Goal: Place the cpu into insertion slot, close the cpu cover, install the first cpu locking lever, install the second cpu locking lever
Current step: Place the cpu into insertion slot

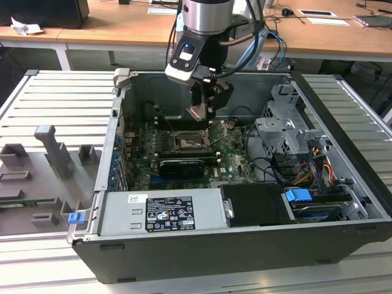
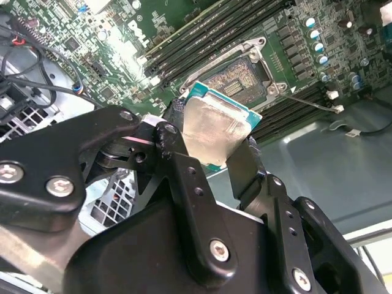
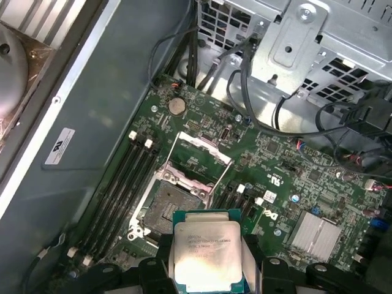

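gripper (image 3: 207, 264) clamped on the cpu (image 3: 207, 246) by two opposite edges, chip held up off the green board (image 3: 288, 179). the insertion slot (image 3: 168, 209) sits bare near the board's middle, below and just beyond the chip, cpu cover (image 3: 205, 142) flipped up.

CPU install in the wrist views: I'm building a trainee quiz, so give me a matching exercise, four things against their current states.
Things:
1 cpu
2 insertion slot
3 cpu cover
4 gripper

States:
A swung open
B shut on the cpu
C empty, uncovered
D held above the green board

Pairs: 1-D, 2-C, 3-A, 4-B.
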You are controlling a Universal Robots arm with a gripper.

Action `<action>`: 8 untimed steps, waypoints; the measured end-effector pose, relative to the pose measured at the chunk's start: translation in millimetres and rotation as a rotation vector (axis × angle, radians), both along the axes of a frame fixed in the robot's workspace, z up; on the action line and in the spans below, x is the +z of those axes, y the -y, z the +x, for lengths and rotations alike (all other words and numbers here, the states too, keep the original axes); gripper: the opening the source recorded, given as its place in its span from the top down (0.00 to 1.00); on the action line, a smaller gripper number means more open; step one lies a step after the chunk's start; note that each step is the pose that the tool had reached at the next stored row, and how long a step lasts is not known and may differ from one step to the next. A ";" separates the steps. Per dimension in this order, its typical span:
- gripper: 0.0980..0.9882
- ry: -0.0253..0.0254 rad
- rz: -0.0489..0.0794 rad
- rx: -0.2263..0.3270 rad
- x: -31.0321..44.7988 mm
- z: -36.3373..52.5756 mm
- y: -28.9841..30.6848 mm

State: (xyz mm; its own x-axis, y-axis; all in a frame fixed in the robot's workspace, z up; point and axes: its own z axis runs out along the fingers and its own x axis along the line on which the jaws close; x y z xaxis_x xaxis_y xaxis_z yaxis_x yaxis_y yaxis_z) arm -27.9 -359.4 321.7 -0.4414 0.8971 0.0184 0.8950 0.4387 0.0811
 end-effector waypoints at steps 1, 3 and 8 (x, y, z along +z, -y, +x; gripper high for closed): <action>0.52 0.0001 0.000 -0.005 -0.2 0.0 0.0; 0.52 0.0000 0.000 -0.018 -0.5 0.0 0.0; 0.52 0.0001 0.000 -0.041 -1.4 0.0 0.0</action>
State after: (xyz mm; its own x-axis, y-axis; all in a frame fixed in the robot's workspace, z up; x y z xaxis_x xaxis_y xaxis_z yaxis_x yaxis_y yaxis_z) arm -27.9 -359.4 320.4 -0.4042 0.9145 0.0184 0.9122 0.4016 0.0812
